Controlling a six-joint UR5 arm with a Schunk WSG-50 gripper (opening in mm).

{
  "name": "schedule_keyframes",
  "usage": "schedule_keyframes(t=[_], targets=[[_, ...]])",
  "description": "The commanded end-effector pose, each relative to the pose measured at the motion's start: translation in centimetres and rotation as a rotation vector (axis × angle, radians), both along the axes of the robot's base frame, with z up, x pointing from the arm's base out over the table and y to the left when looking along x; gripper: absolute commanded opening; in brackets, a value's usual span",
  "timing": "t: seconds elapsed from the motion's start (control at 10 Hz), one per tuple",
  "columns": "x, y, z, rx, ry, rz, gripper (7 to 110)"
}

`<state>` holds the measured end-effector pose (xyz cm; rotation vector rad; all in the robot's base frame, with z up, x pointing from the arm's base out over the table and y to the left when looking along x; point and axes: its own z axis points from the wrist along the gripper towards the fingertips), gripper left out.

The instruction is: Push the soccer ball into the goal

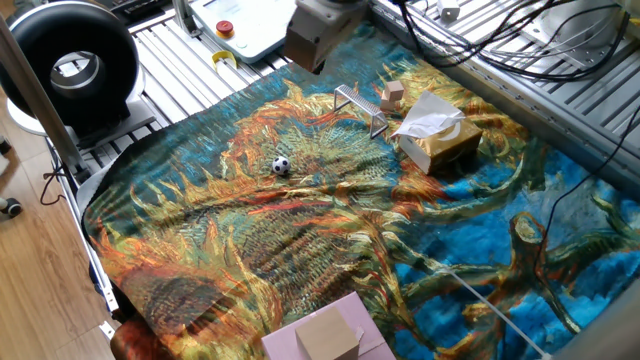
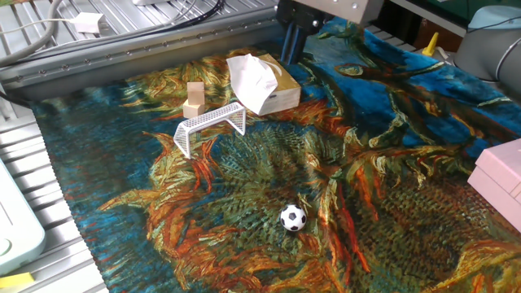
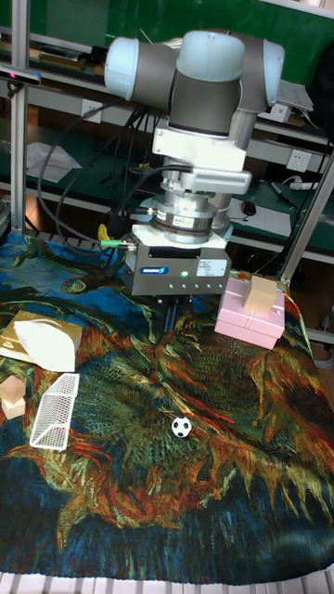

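The gripper [image 2: 291,41] is cut off by the top edge in both fixed views, and only the lower housing and dark finger stubs show. In the tall fixed view the fingers show below its body, close together. The pink box [image 2: 501,175] runs off the right edge of the other fixed view.

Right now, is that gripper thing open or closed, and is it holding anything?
Gripper: it looks closed and holds nothing; it hangs above the cloth, well away from the soccer ball.
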<state>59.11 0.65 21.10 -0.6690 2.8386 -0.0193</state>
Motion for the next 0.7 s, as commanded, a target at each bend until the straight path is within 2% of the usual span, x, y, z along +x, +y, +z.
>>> schedule_keyframes(t=[0.0,0.1,0.2,0.3,0.5,0.6], targets=[[0.8,-0.2,0.5,-0.049,-0.05,0.207,7],[1.0,-0.2,0.6,-0.059,-0.064,0.252,7],[1.3,-0.1,0.7,-0.081,-0.08,0.337,7],[1.6,-0.3,0.8,-0.12,-0.099,0.451,7],[2.0,-0.4,1.0,-0.168,-0.122,0.6,7],[2.4,-0.7,1.1,-0.208,-0.136,0.682,7]])
